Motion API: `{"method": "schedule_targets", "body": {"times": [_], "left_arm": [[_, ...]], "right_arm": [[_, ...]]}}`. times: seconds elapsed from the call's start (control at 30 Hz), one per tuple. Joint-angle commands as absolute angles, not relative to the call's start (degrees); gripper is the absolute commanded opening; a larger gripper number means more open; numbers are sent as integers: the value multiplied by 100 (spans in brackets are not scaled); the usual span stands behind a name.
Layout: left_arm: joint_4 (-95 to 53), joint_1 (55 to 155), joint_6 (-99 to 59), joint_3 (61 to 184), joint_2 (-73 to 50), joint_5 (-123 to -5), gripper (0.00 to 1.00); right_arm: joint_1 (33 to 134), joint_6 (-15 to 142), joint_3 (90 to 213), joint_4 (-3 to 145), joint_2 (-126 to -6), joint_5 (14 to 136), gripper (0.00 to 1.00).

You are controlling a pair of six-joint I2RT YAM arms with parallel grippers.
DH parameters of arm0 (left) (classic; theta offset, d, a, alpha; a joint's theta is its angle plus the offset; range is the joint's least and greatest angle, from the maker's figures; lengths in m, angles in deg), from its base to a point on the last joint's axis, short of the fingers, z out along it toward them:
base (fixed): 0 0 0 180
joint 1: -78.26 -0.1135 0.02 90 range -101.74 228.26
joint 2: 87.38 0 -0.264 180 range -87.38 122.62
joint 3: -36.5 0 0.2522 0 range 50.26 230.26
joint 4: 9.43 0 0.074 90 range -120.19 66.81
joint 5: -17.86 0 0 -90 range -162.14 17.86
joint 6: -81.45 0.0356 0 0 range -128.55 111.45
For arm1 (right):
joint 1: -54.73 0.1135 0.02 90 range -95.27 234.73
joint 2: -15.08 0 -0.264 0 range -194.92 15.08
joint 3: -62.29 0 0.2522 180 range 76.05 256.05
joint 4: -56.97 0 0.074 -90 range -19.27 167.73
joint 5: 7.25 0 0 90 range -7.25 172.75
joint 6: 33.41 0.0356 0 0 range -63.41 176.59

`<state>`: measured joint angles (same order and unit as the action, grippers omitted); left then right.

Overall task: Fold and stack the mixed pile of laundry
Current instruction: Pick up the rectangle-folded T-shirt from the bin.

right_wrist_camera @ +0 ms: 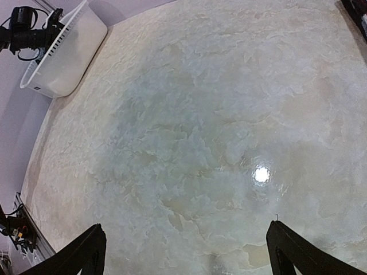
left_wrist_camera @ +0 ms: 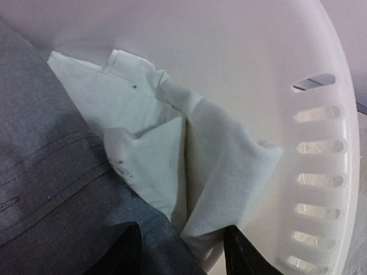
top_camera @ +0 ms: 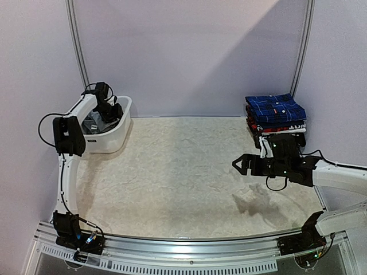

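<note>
From above, my left arm reaches to the far left corner of the pale mottled worktop (top_camera: 183, 172), where the white slotted plastic basket (top_camera: 117, 136) stands. My left tool (top_camera: 110, 112) is dipped inside it, below the rim. A grey cloth garment (top_camera: 92, 126) shows in the basket beside my arm. At the far right corner sits a stack of folded garments (top_camera: 278, 127), topped by a dark blue plaid shirt with thin light lines (top_camera: 275, 107), with red, black and white layers under it. My right arm lies across the right side of the worktop, just in front of that stack, and my right tool (top_camera: 237, 165) points toward the left above the surface, its shadow falling on the worktop below. In the left wrist view, the grey cloth garment fills the left side with its stitched seams, and a crumpled white cloth shirt (left_wrist_camera: 155, 149) lies against the basket's inner wall, whose slots run down the right. The lower fold of the white cloth shirt comes down between my two dark fingertips (left_wrist_camera: 123, 252), which stand partway apart. I cannot tell whether they pinch it or only straddle it. In the right wrist view, my two dark fingers (right_wrist_camera: 86, 252) sit at the bottom corners, spread wide, with only the worktop's surface between them. The basket is at the upper left, my left arm's dark wrist over it.
</note>
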<state>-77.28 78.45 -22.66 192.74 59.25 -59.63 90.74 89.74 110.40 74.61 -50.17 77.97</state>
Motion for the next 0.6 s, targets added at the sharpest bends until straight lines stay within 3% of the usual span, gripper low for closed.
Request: {"method": "schedule_targets", "body": {"times": [0.0, 0.23, 0.57], "left_arm": [[-7651, 7827, -1812, 19535, 6377, -4526, 51], [-7205, 7693, -665, 19133, 6281, -4175, 60], [-6113, 7274, -377, 17920, 5640, -3493, 61]], "right_arm": [[9128, 8913, 11328, 7547, -5254, 7841, 99], [9132, 8799, 11698, 7662, -5684, 7756, 99], [9139, 8645, 12098, 7847, -6106, 7677, 99]]}}
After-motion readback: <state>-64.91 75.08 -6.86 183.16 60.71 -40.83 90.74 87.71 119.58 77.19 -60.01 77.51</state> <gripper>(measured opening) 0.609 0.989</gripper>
